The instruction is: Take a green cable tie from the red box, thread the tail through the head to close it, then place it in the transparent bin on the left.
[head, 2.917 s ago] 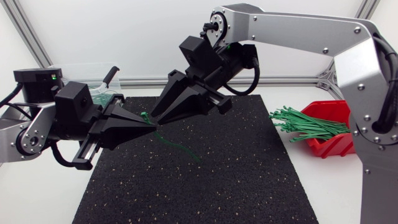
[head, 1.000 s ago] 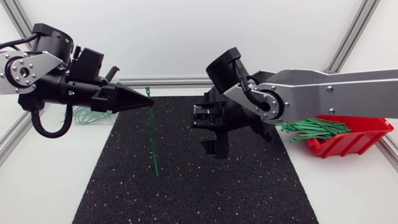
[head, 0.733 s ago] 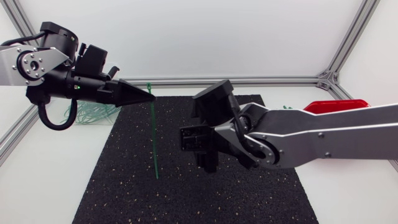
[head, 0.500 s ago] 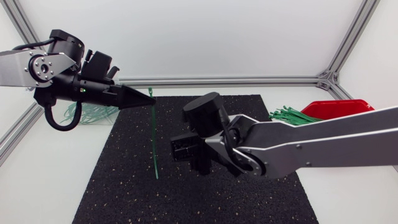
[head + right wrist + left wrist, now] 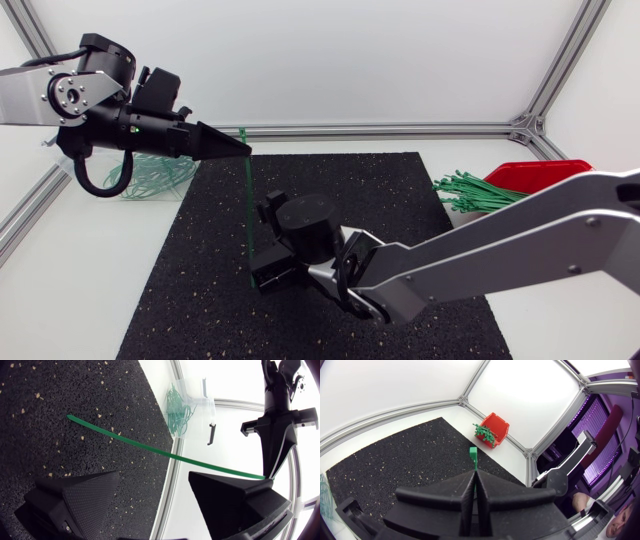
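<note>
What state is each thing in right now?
Left pincer: shut on the cable tie, near its head.
Right pincer: open, not touching the tie.
Cable tie: unclosed, hanging straight down.
Red box: holds green ties, some poking over its edge.
Transparent bin: holds green ties.

Left arm (image 5: pixel 25 95) and right arm (image 5: pixel 520 235) have silver-grey links, black joints.
</note>
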Robot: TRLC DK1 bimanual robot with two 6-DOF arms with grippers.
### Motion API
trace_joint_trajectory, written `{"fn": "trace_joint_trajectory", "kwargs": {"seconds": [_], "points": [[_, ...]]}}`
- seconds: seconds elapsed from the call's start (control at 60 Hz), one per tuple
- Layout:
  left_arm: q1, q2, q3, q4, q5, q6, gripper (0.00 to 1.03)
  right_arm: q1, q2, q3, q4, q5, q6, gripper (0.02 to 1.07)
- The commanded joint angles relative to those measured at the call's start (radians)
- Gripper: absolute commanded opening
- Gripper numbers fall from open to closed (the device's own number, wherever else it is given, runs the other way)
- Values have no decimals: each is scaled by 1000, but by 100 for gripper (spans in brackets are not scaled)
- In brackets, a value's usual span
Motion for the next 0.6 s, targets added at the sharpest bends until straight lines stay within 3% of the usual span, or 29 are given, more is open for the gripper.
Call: {"fn": "trace_joint_trajectory", "kwargs": {"seconds": [0.0, 0.25, 0.583], "points": [[11, 38, 41, -18, 12, -27, 3, 18, 28, -33, 74, -11, -75, 102], [29, 53, 59, -20, 23, -40, 3, 22, 69, -54, 196, -25, -226, 102], [25, 75, 70, -51, 22, -23, 3, 21, 105, -33, 200, -78, -423, 102]]}}
